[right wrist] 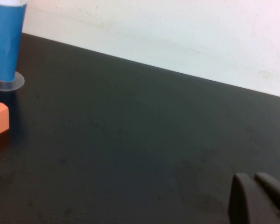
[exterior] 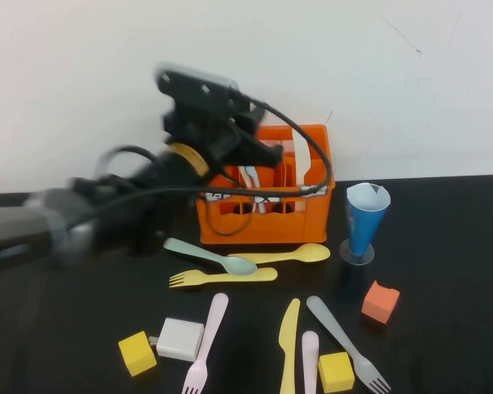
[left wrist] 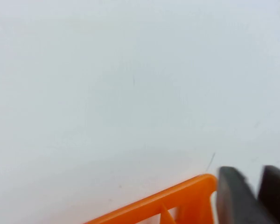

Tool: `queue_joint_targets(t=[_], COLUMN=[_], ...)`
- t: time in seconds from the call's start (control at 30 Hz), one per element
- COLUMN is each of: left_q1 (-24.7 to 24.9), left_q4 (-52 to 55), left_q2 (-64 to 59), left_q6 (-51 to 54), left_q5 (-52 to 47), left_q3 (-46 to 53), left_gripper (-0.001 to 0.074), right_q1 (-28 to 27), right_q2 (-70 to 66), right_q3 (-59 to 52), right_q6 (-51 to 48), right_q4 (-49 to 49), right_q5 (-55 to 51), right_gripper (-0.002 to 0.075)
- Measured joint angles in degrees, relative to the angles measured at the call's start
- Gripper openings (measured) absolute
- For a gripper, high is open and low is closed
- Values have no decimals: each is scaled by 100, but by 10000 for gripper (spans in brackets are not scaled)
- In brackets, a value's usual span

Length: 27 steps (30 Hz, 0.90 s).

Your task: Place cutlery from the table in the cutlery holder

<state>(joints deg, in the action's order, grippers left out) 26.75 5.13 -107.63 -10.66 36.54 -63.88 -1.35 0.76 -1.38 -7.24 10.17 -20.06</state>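
The orange cutlery holder [exterior: 267, 215] stands at the back middle of the black table [exterior: 444, 271], with white cutlery [exterior: 301, 161] upright inside. My left gripper [exterior: 265, 153] hovers over the holder's top rim; in the left wrist view its fingers [left wrist: 233, 196] stand slightly apart beside the holder's rim [left wrist: 177, 196], with nothing seen between them. On the table lie a mint spoon [exterior: 209, 256], a yellow spoon [exterior: 292, 254], a yellow fork [exterior: 222, 277], a pink fork [exterior: 207, 332], a yellow knife [exterior: 289, 332], a pink piece [exterior: 310, 361] and a grey fork [exterior: 345, 332]. My right gripper [right wrist: 254, 182] is shut and empty, well above bare table, out of the high view.
A blue cone cup [exterior: 366, 217] stands right of the holder, also in the right wrist view [right wrist: 7, 42]. An orange cube [exterior: 380, 301], two yellow cubes [exterior: 136, 353] [exterior: 335, 371] and a white block [exterior: 181, 338] lie among the cutlery. A white wall stands behind.
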Motion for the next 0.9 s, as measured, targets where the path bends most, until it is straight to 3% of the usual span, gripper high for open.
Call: queue_joint_targets(t=[0.07,0.2,0.43,0.53,0.7,0.8,0.9], left_q1=[0,0,-14,-123,-237,-237,-246], left_q4=[11,396,1046,442,645,976,1376], left_q2=[646,1840,3631,4390,5377,5897,6392], left_q6=[39,39,-334,-843,-953,-1111,-1212], left_q5=[-332,-740,-2357,-3952,-6448,-7041,-6926], left_q3=[329,1006,1931,2063,2101,2112,2351], left_gripper=[66,15,1,1,1,1,0], right_q1=[0,0,0,0,0,0,0], right_q2=[0,0,0,0,0,0,0], right_q3=[0,0,0,0,0,0,0], right_q6=[0,0,0,0,0,0,0], right_q4=[0,0,0,0,0,0,0], right_q5=[0,0,0,0,0,0,0], right_gripper=[-4,-4,-4,-4,-4,-4,-4])
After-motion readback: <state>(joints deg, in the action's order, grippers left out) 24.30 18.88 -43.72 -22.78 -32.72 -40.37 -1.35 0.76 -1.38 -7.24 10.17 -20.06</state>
